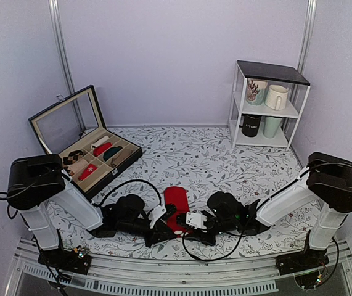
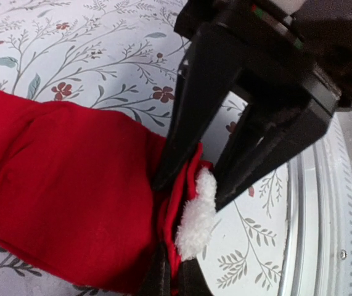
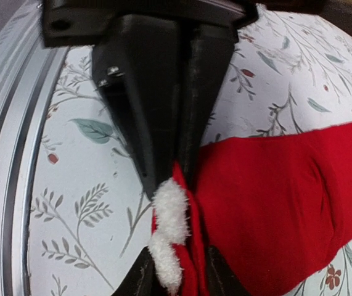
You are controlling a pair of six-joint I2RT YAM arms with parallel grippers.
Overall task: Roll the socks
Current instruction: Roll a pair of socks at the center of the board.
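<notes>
Up front, left gripper (image 3: 171, 176) and right gripper (image 2: 191, 194) seem clamped on the cuff (image 2: 197, 216) of the floppy bright red fabric socks (image 1: 176, 198).

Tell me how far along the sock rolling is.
Done: the left tool and right tool both pinch the socks at their white-trimmed near end. In hand: that edge is bunched upright between them, starting the first turn. Left: the whole roll, since the rest lies flat on the table.
</notes>
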